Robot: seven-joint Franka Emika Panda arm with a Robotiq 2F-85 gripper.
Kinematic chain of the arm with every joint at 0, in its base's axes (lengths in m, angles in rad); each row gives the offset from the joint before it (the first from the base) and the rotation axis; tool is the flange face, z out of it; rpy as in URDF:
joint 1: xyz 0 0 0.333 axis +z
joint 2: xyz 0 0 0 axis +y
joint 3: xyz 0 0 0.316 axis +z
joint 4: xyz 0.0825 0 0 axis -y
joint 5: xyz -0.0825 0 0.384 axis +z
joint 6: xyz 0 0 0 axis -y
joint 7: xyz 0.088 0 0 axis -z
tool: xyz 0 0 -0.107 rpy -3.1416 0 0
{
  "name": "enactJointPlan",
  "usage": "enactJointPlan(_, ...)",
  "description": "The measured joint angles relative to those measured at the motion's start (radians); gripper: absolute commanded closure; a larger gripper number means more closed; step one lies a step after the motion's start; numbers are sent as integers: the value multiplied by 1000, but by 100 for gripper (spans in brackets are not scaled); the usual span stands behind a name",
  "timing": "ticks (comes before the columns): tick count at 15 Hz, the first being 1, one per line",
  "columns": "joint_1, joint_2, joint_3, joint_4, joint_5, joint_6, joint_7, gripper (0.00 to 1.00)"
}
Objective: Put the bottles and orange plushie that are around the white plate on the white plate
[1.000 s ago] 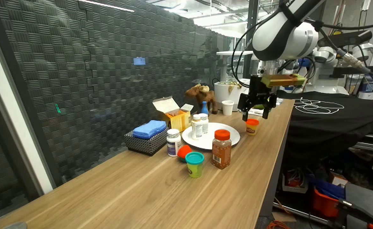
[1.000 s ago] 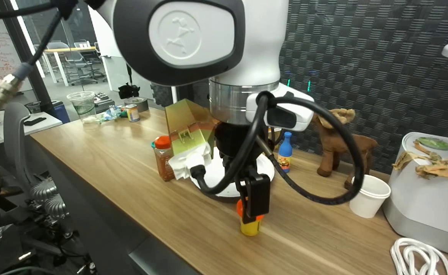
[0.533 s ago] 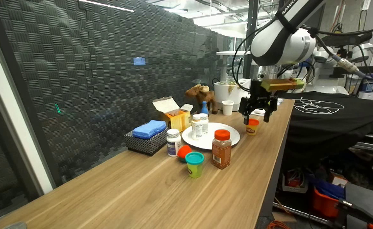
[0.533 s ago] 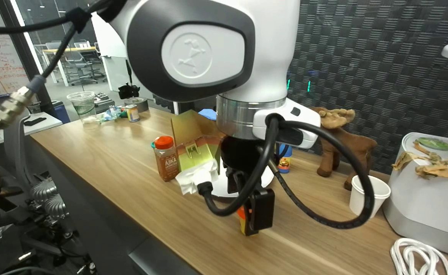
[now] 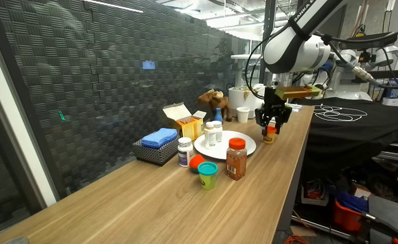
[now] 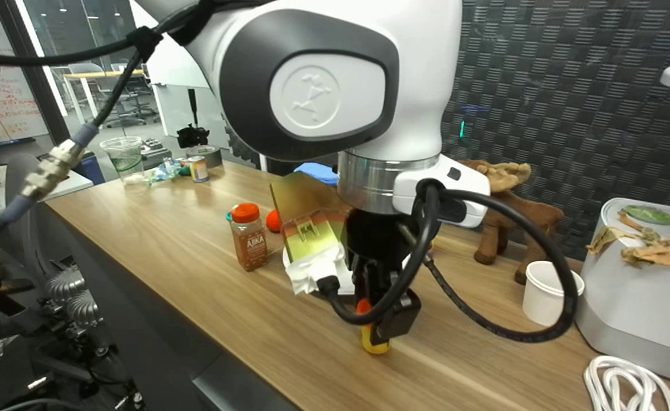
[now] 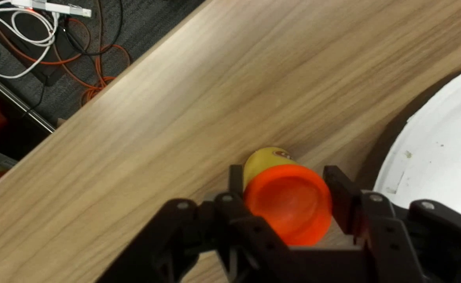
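My gripper [image 7: 283, 177] is shut on a small yellow tub with an orange lid [image 7: 289, 204], one finger on each side; the tub [image 6: 374, 345] stands on the table beside the white plate [image 5: 232, 135]. On that plate stand two white bottles, a front one [image 5: 210, 139] and one behind it [image 5: 218, 130]. Another white bottle [image 5: 185, 154] stands upright off the plate's edge. Close by lie the orange plushie [image 5: 196, 161], with teal beneath it, and an amber bottle with a red cap [image 5: 236, 164]. In the wrist view only part of the plate [image 7: 442, 157] shows.
A green tub with a teal lid [image 5: 208, 178] stands at the front. Behind the plate are an open yellow box [image 5: 191, 130], a small blue bottle [image 5: 218, 116], a brown moose [image 5: 219, 103] and a paper cup [image 5: 242, 115]. A blue sponge [image 5: 159, 137] tops a black box.
My gripper has come down around the orange-lidded tub, and its fingers have drawn together from wide open onto it. The other objects stand where they were.
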Motion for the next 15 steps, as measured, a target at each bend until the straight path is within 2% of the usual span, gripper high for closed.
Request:
enactJointPlan(3, 0, 4, 0, 12, -7, 0, 4, 72)
enactJointPlan(6, 12, -13, -2, 23, -72, 0, 52, 72)
enactJointPlan(11, 89, -98, 14, 55, -212, 0, 100, 72)
enactJointPlan(15, 122, -103, 60, 86, -206, 7, 72, 72)
